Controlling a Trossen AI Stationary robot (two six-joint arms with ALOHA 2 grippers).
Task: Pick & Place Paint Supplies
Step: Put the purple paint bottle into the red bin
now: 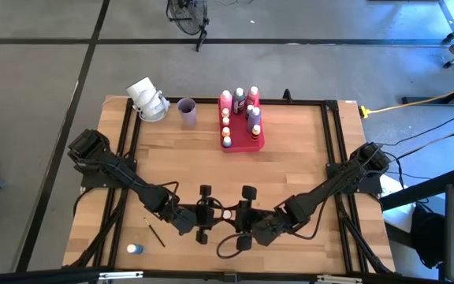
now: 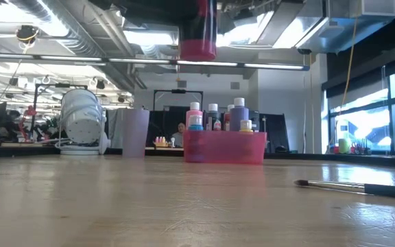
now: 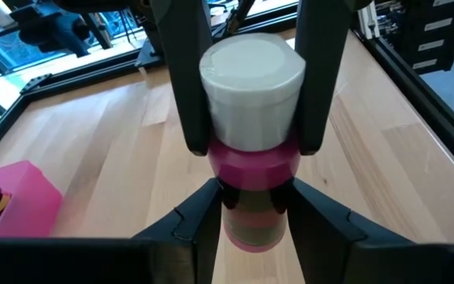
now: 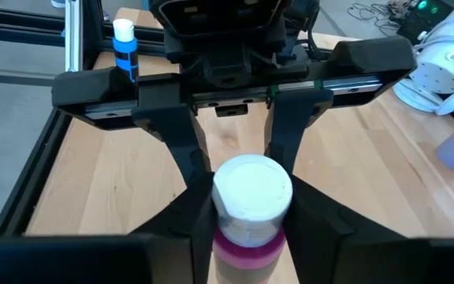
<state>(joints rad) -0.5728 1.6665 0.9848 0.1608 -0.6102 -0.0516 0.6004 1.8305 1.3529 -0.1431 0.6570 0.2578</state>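
Both wrist views show the pink bottle (image 3: 252, 150) pinched by left hand (image 3: 252, 213) and right hand (image 4: 247, 225) together (white cap up) — overhead shows just the cap

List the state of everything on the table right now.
pink bottle: off the table, between both grippers
left gripper: shut on pink bottle
right gripper: shut on pink bottle
blue bottle: loose on table
paintbrush: lying flat
tray: holds upright bottles
lilac cup: upright

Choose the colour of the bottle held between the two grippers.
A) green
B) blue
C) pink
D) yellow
C: both wrist views show the bottle with a pink body under a white cap, clamped by the left gripper and the right gripper.
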